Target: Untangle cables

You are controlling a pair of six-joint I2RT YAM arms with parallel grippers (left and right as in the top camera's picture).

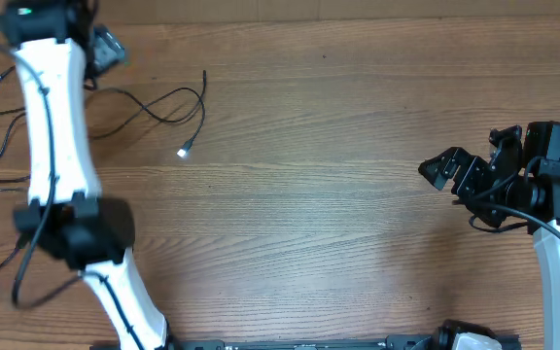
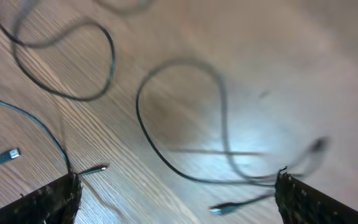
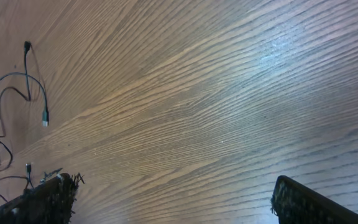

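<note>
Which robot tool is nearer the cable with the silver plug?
Left. The left tool hovers close beside the cable with the silver plug; the right tool sits far across the table.

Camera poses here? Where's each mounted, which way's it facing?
Overhead: above the table, facing straight down; left arm and right arm show, cables by the left arm.
Left wrist: on the left arm, angled down close over cables; open left end effector frames the bottom.
Right wrist: on the right arm, facing across bare wood toward far cables; open right end effector frames the bottom.
Shared: all three see the cables.
</note>
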